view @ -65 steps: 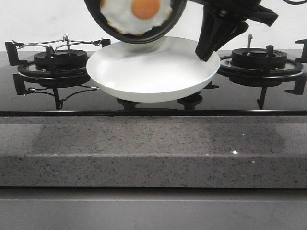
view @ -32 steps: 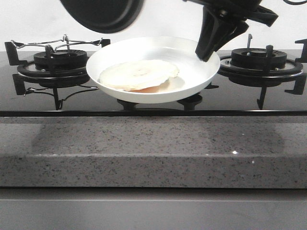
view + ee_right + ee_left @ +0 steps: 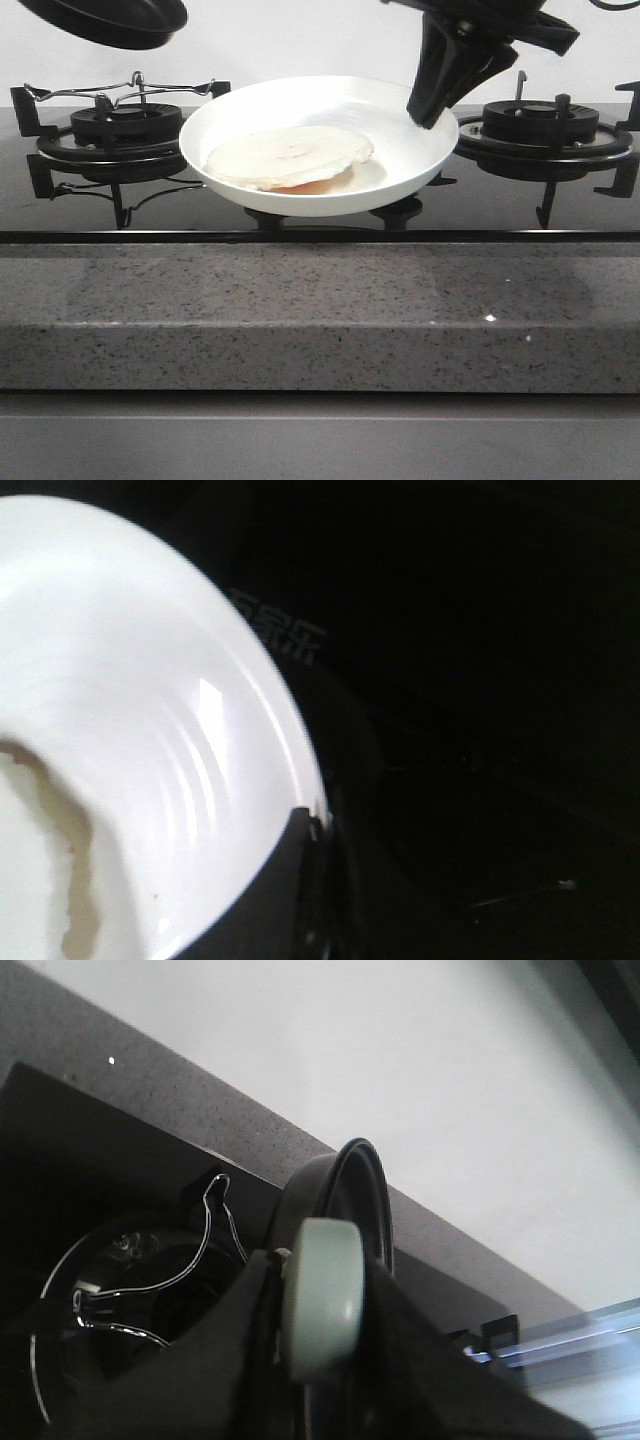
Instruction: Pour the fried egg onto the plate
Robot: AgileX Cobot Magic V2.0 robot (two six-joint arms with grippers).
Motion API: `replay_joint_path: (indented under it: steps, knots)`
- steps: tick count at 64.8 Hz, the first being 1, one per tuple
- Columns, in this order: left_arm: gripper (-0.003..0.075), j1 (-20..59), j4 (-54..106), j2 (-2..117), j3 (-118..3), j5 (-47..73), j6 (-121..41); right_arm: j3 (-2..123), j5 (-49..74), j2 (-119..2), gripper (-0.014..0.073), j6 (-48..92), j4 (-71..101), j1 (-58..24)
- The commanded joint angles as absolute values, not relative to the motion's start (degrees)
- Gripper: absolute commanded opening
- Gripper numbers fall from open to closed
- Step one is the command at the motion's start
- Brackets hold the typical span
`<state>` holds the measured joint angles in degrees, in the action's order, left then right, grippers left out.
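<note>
Front view: pale, flat fried egg (image 3: 288,157) in glossy plate (image 3: 420,150) gripped by right fingers (image 3: 432,100).

Front view faces the stove; both wrist views sit close

A glossy white plate (image 3: 170,740) fills the left half of the frame, its raised rim curving from the top left down to the bottom centre, with a bright highlight and faint concentric ridges on its inner wall. At the lower left edge of the frame, the pale, ragged edge of the fried egg (image 3: 40,830) lies inside the plate. A dark finger (image 3: 275,900) of the right gripper rises from the bottom centre and meets the plate's rim, while the right half of the frame is a black glossy surface (image 3: 480,680) with faint light lettering near the upper centre.
</note>
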<state>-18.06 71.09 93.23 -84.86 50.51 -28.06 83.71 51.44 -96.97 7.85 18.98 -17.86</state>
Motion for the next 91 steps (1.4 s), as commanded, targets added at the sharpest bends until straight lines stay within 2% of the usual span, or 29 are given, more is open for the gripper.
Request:
replay_joint_path:
  steps: [1,11,25,46,52,59,67,73,77,91]
  knots:
    - [-0.0019,-19.95,83.35,94.69,-86.69,54.47,-27.63,85.12,48.98,-94.33,-0.0068,8.05,20.20,-17.88]
    - [-0.0019,-20.38,89.93,100.62,-86.69,58.15,-27.78,85.12,48.98,-94.33,-0.0068,8.05,20.20,-17.88]
    - [-0.0019,-20.71,89.34,105.09,-86.69,58.88,-27.90,85.12,48.98,-94.33,-0.0068,8.05,20.20,-17.88]
    - [-0.0018,-22.25,86.46,106.15,-86.69,61.08,-27.90,85.12,48.98,-94.33,-0.0068,8.05,20.20,-17.88]
    - [0.0007,-22.67,86.46,106.15,-86.69,60.99,-27.90,85.12,48.98,-94.33,-0.0068,8.05,20.20,-17.88]
    - [0.0134,-22.67,86.46,106.15,-86.69,61.23,-27.90,85.12,48.98,-94.33,-0.0068,8.05,20.20,-17.88]
    - [0.0368,-22.67,86.46,106.15,-86.69,62.10,-28.01,85.12,48.98,-94.33,-0.0068,8.05,20.20,-17.88]
    - [0.0501,-22.67,86.46,106.15,-86.69,62.98,-29.71,85.12,48.98,-94.33,-0.0068,8.05,20.20,-17.88]
    - [0.0532,-22.67,85.94,106.15,-86.69,63.38,-31.10,85.12,48.98,-94.33,-0.0068,8.05,20.20,-17.88]
    - [0.0525,-23.55,78.40,104.82,-88.90,63.54,-30.99,85.12,48.98,-94.33,-0.0068,8.05,20.20,-17.88]
